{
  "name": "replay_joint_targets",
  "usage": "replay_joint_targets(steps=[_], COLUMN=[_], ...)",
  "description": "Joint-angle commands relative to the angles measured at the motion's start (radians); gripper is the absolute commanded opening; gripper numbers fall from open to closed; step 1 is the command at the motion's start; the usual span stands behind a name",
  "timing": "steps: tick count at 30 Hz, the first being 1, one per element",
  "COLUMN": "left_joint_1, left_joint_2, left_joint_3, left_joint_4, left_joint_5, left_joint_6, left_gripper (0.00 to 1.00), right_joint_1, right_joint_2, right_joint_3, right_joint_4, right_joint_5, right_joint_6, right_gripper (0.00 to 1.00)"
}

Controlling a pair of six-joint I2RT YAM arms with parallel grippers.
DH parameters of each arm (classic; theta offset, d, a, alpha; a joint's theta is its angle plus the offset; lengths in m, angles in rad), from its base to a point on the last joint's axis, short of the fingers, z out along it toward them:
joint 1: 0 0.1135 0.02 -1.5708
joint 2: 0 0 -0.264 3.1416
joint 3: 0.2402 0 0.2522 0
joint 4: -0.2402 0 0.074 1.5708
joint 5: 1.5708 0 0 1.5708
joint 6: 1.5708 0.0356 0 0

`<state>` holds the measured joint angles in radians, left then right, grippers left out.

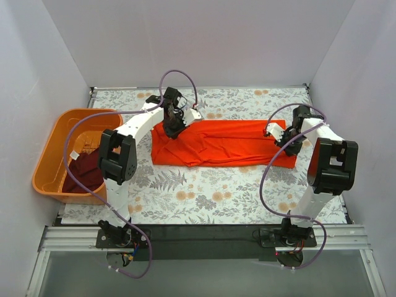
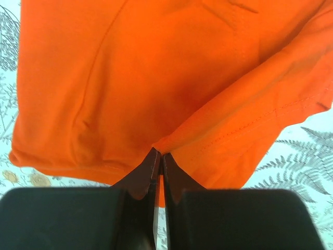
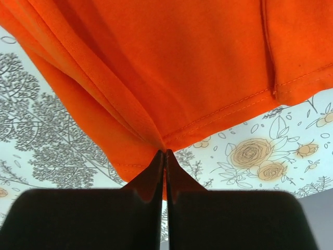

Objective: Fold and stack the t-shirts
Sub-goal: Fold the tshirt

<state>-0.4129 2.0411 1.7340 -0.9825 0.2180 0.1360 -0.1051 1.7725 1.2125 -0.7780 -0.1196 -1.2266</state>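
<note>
The bright orange-red t-shirt (image 1: 223, 143) lies stretched in a long band across the middle of the table. My left gripper (image 1: 171, 127) is shut on its left end, and cloth (image 2: 156, 78) bunches at the fingertips in the left wrist view. My right gripper (image 1: 286, 143) is shut on the shirt's right end, where a hemmed fold (image 3: 171, 78) is pinched between the jaws. The dark maroon t-shirt (image 1: 86, 170) lies crumpled in the orange basket (image 1: 54, 141) at the left, partly hidden by my left arm.
The table carries a floral-patterned cloth (image 1: 216, 198). The orange plastic basket stands at the table's left edge. White walls close in the back and both sides. The arm bases sit on a rail at the near edge.
</note>
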Motion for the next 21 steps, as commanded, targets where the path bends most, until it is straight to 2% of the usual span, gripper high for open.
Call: replay_joint_targets(steps=[1, 9, 17, 21], left_joint_1=[0.017, 0.052, 0.066, 0.065], left_joint_2=[0.016, 0.059, 0.048, 0.076], left_joint_3=[0.081, 0.133, 0.16, 0.174], left_joint_4=[-0.022, -0.018, -0.032, -0.013], left_joint_5=[0.004, 0.007, 0.014, 0.009], left_joint_6=[0.047, 0.065, 0.083, 0.068], left_gripper=[0.0, 0.0, 0.0, 0.0], right_joint_1=[-0.011, -0.011, -0.005, 0.004], right_joint_2=[0.039, 0.113, 0.074, 0.136], right_joint_3=[0.077, 0.183, 0.211, 0.255], right_joint_4=[-0.035, -0.063, -0.099, -0.099], right_joint_5=[-0.017, -0.02, -0.051, -0.031], right_joint_6=[0.015, 0.012, -0.024, -0.011], right_gripper=[0.01, 0.01, 0.01, 0.01])
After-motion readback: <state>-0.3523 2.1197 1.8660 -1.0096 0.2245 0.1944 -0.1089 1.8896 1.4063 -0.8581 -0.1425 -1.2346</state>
